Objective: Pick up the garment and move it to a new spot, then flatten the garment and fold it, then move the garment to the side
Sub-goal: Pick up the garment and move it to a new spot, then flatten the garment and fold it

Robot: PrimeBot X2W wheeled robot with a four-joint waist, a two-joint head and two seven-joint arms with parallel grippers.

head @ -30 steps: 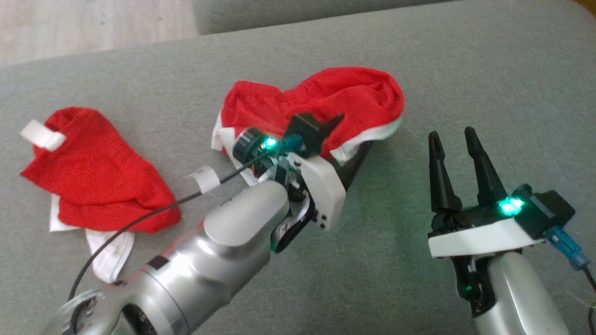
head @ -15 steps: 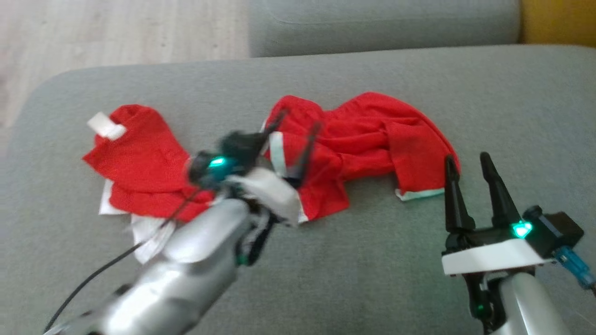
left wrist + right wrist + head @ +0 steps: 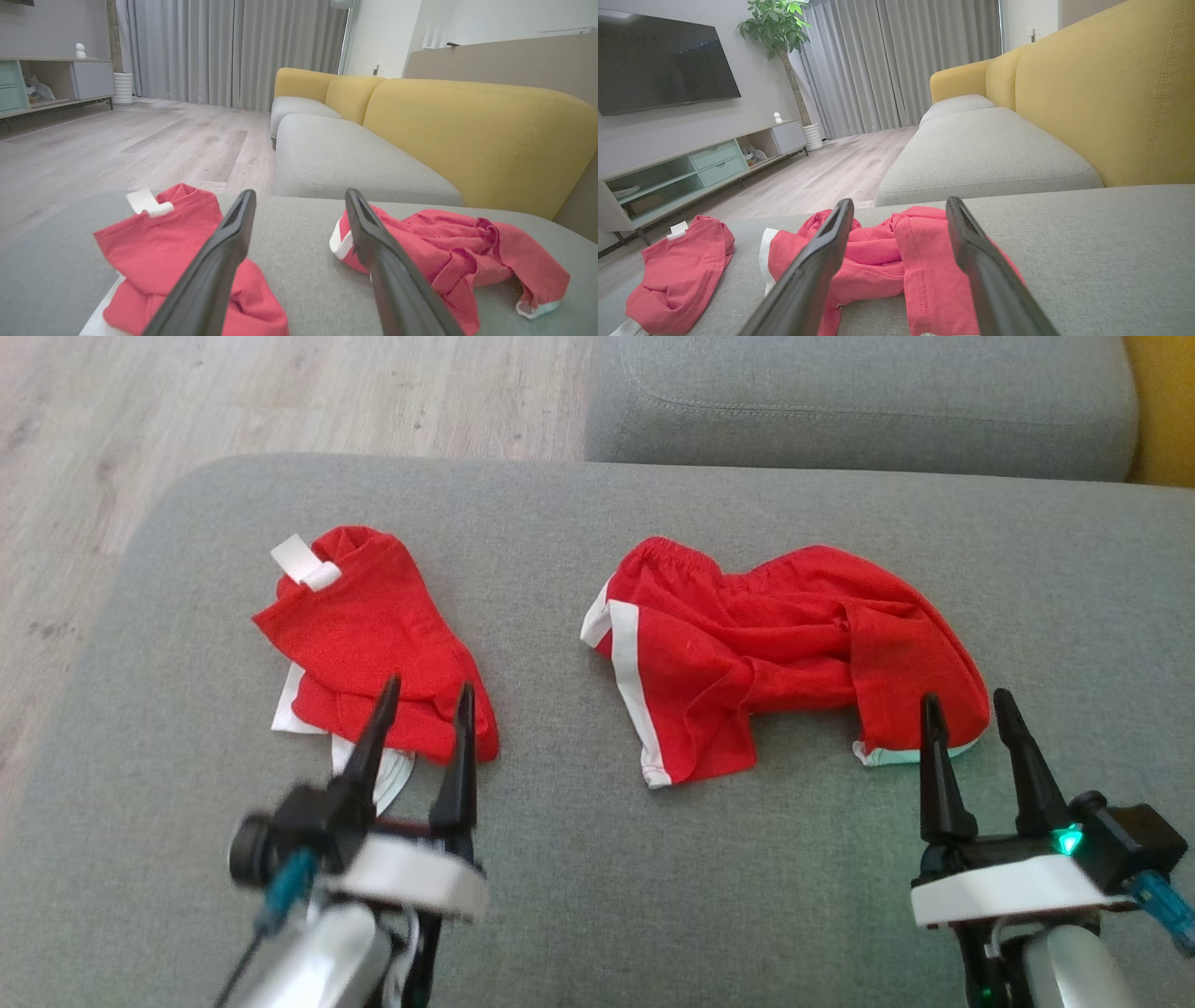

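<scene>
The garment (image 3: 775, 653), red shorts with white side stripes, lies crumpled and partly spread on the grey sofa seat (image 3: 597, 859). In the head view my right gripper (image 3: 966, 698) stands open just before its right end, fingertips near the white hem. My left gripper (image 3: 425, 695) is open at the lower left, its fingers over the near edge of a second red garment (image 3: 373, 635). Looking along the left fingers, the left gripper (image 3: 300, 193) has nothing between them, with the shorts (image 3: 448, 242) to the right. The right gripper (image 3: 900, 201) points at the shorts (image 3: 887, 252).
The second red garment (image 3: 159, 242) with white trim lies bunched near the seat's left edge. Wooden floor (image 3: 280, 392) lies beyond that edge. Another grey cushion (image 3: 859, 401) sits behind, with the yellow backrest (image 3: 1111, 93) to the right.
The camera has shifted. My left gripper, on the shorts a second ago, has come off them and drawn back to the lower left. The shorts now lie wider and lower.
</scene>
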